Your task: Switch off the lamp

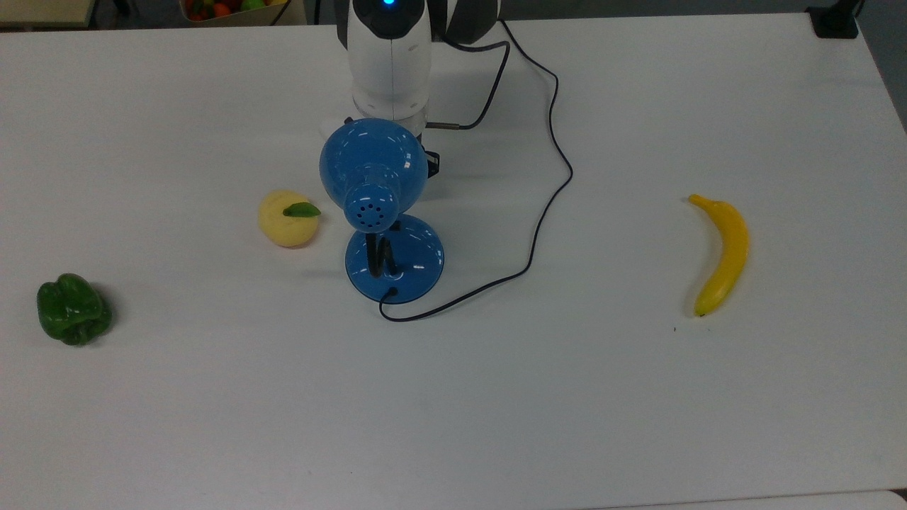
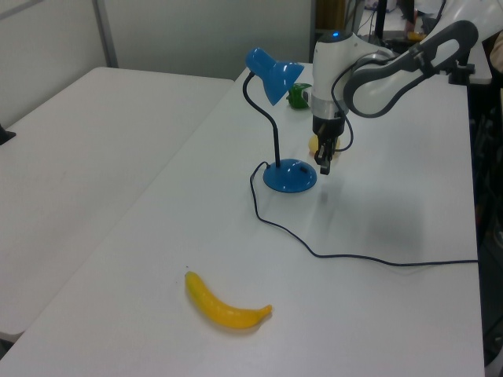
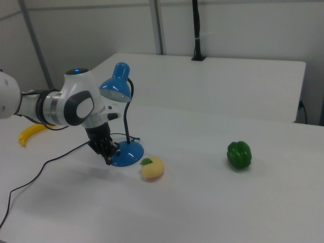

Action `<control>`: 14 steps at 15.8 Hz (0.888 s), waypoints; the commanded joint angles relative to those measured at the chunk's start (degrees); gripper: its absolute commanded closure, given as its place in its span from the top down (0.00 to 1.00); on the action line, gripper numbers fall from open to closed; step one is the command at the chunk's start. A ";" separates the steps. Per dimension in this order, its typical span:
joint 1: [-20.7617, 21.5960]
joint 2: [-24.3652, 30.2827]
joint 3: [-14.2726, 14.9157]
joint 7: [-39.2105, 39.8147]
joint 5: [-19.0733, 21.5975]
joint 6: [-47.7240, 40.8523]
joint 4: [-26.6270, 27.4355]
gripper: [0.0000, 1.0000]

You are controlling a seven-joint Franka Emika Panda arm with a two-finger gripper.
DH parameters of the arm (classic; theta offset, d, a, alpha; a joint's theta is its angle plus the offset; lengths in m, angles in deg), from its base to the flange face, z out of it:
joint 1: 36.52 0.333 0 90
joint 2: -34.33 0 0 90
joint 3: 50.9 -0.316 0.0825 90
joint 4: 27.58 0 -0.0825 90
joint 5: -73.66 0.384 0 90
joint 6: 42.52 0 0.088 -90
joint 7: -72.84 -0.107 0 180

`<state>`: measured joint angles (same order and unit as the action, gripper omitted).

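Lamp (image 1: pixel 373 173): unlit, being flanked by gripper (image 2: pixel 324 166) just right of base in the left view. Gripper fingers: spacing cannot be told.

The glossy blue domed-shade desk lamp (image 1: pixel 386 212) overhangs its base; a pale yellow fruit (image 1: pixel 287 218) crowds the top view's left.

Lamp (image 1: pixel 386 212) mid-table (image 1: pixel 496 411); in the top view, banana (image 1: pixel 721 253) far right, pepper (image 1: pixel 73 309) far left.

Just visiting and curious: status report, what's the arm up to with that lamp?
Gripper beside lamp base, off it. Blue desk lamp dark, no glow. Nothing in the way; yellow fruit sits close.
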<state>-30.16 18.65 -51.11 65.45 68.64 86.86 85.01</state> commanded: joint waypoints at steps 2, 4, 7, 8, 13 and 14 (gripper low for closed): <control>0.32 5.65 -0.15 -0.87 -0.34 -11.58 -2.45 0.00; 0.32 6.80 -0.23 -0.87 -0.34 -16.33 -5.00 0.00; 0.32 9.26 -0.23 -0.69 -0.43 -22.05 -8.43 0.00; 0.32 9.52 -0.23 -0.69 -0.34 -23.89 -10.01 0.00; 0.32 9.70 -0.23 -0.34 -0.17 -33.13 -19.94 0.00; 0.32 9.70 -0.23 -0.34 -0.17 -33.92 -21.09 0.00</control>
<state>-30.15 28.52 -51.12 65.45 68.60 57.22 68.72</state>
